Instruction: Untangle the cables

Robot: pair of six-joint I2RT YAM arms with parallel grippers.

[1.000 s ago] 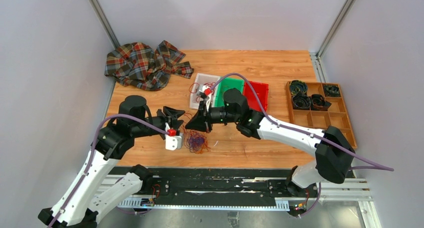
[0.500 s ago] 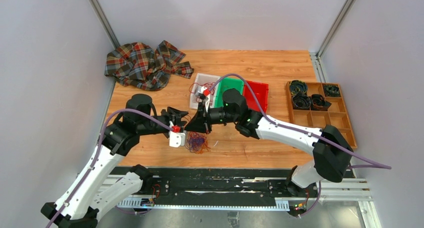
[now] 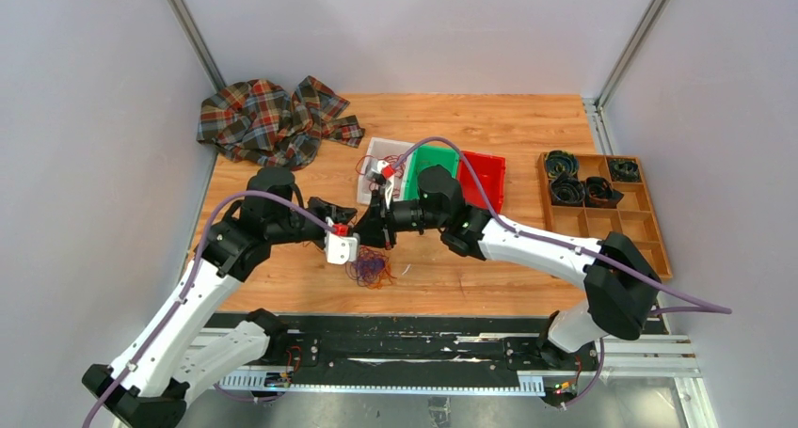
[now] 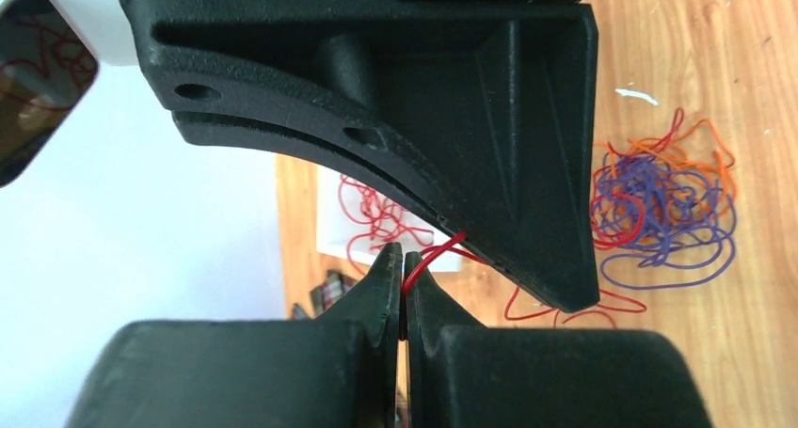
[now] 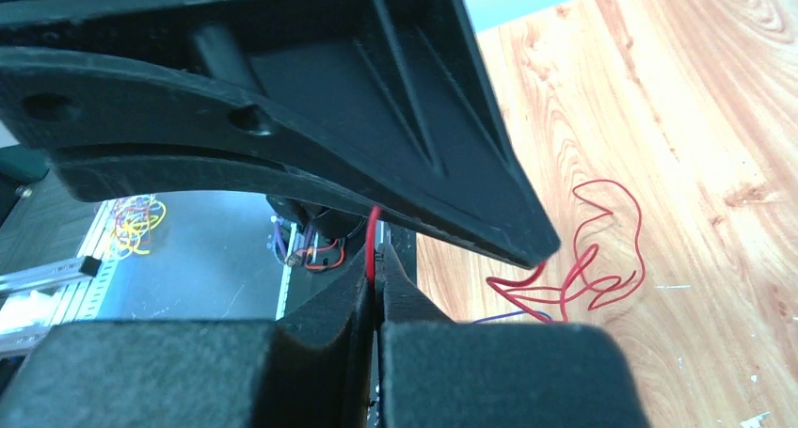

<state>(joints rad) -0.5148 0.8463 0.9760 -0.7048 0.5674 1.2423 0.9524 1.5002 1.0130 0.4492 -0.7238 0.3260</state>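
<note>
FAR LEFT: A crumpled plaid cloth (image 3: 273, 119) lies at the back corner of the wooden table (image 3: 527, 127). My left gripper (image 4: 403, 276) reaches in toward the middle of the table. Its jaws are pressed together on a single red strand (image 4: 431, 252) that rises out of the fingertips and bends off to the right.

Just in front of it, near the table's front edge and between my two arms, sits the loose tangle of cables (image 3: 370, 268). Purple threads are thickest at its centre, with red and orange loops around the rim.

My right gripper (image 5: 377, 263) comes in from the other side and meets the left one almost tip to tip, just behind the tangle. Its jaws are clamped tight as well, with a thin red thread standing up between the fingertips. I cannot tell whether this is the same strand that my left gripper pinches. More red loops (image 5: 569, 276) lie on the wood beyond the right gripper in its wrist view.

Behind the two grippers, a white tray (image 3: 375, 146) holds a few red wires (image 4: 369, 207). Beside it to the right stand a green bin (image 3: 438, 157) and then a red bin (image 3: 491, 169).

FAR RIGHT: A wooden organiser (image 3: 649, 229) carries black coils (image 3: 569, 191) in its back compartments.
</note>
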